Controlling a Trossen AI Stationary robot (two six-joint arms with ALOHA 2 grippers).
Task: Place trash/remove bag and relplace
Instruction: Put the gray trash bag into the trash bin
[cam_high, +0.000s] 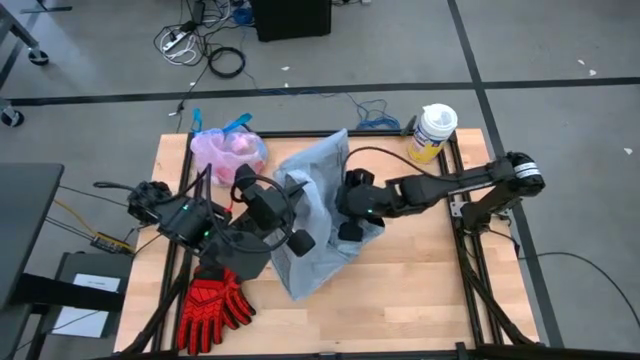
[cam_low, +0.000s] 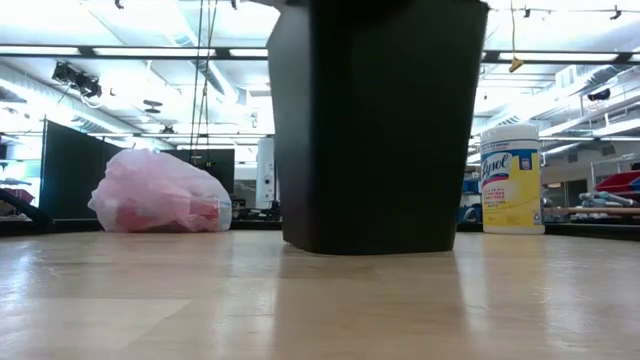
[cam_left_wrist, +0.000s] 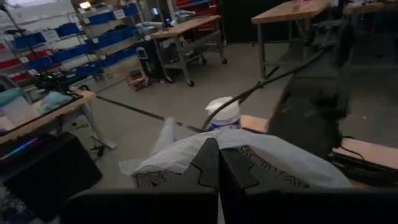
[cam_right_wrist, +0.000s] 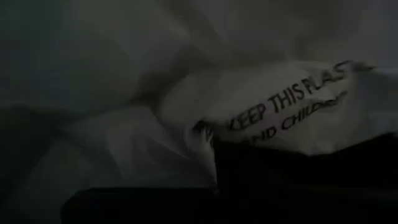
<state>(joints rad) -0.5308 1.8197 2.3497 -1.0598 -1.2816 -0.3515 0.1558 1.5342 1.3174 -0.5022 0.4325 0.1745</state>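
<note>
The grey-blue replacement liner (cam_high: 318, 205) lies draped over the upright black bin (cam_low: 380, 120) in the table's middle; the high view shows only the liner there. My left gripper (cam_high: 287, 228) is at the liner's left side, shut on it, and the liner (cam_left_wrist: 261, 152) rises just past its fingers. My right gripper (cam_high: 355, 218) is against the liner's right side, where printed liner plastic (cam_right_wrist: 280, 112) fills its wrist view. The pink-lavender bag (cam_high: 228, 152), tied with blue strings, rests on the table's far left part (cam_low: 160, 192). Something red shows through it. My left gripper holds the grey-blue liner by a fold at its upper left part (cam_left_wrist: 186, 152), pinched between its two fingers (cam_left_wrist: 207, 168). The fingers reach in from the table's left. The liner stays draped over the bin, slack.
A yellow tub with a white lid (cam_high: 432, 130) stands at the far right corner, also seen in the low view (cam_low: 510, 180). Red gloves (cam_high: 212, 305) lie near the left front edge. Bare wood (cam_high: 420, 290) lies at the near right. Cables cross the floor beyond the table.
</note>
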